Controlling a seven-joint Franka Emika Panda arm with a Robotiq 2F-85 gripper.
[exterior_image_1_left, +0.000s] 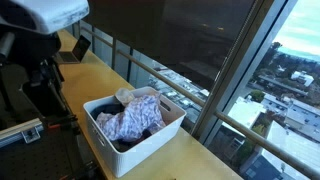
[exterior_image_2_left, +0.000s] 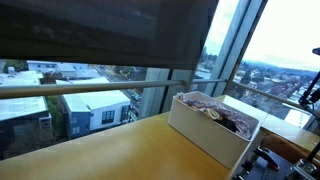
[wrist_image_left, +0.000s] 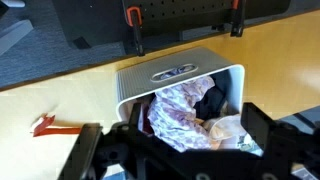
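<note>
- Clothes (wrist_image_left: 185, 110) lie heaped in the white basket (wrist_image_left: 180, 72) on the table (wrist_image_left: 60, 95).
- The gripper (wrist_image_left: 180, 150) hangs well above them, jaws wide apart and holding nothing.
- Risks: a finger may catch the basket wall and shove or tip it, and loose cloth may snag and spill.

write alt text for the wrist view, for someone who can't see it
A white basket stuffed with crumpled clothes, pink-patterned, dark and pale, sits on a wooden table. The open end effector is aimed at it, its dark fingers at the lower left and right.
</note>
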